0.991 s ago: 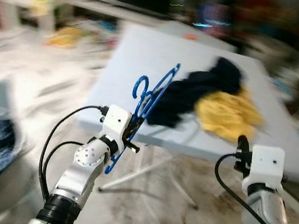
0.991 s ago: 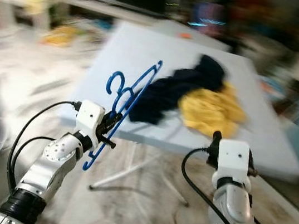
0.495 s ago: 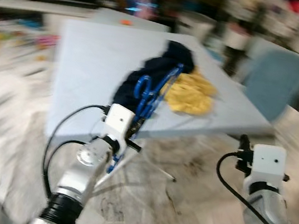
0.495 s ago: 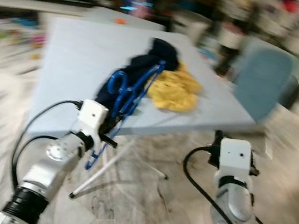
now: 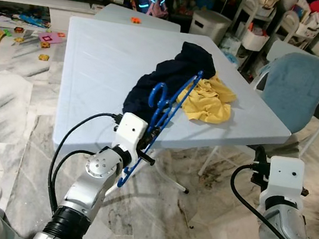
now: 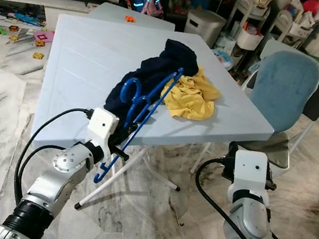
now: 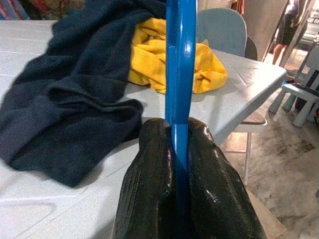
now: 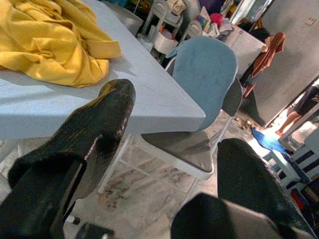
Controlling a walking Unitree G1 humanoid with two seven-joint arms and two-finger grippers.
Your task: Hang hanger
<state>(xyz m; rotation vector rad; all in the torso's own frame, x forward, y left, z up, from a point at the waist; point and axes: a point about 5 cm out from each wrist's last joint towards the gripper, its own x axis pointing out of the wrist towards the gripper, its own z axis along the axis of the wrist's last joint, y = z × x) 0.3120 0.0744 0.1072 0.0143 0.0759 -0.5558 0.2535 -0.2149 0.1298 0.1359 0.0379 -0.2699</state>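
One blue plastic hanger (image 5: 161, 115) is pinched in the left gripper (image 5: 141, 147), long axis slanting up over the pale blue folding table (image 5: 97, 56) edge; right gripper (image 8: 164, 164) spread, empty.

One blue plastic hanger (image 5: 163, 117); two crumpled garments, a dark navy one (image 5: 172, 76) and a yellow one (image 5: 210, 100); one pale blue folding table (image 5: 97, 56); one blue-backed chair (image 5: 293, 85); two black-fingered grippers, left gripper (image 7: 179, 159) and right gripper (image 8: 169, 149).
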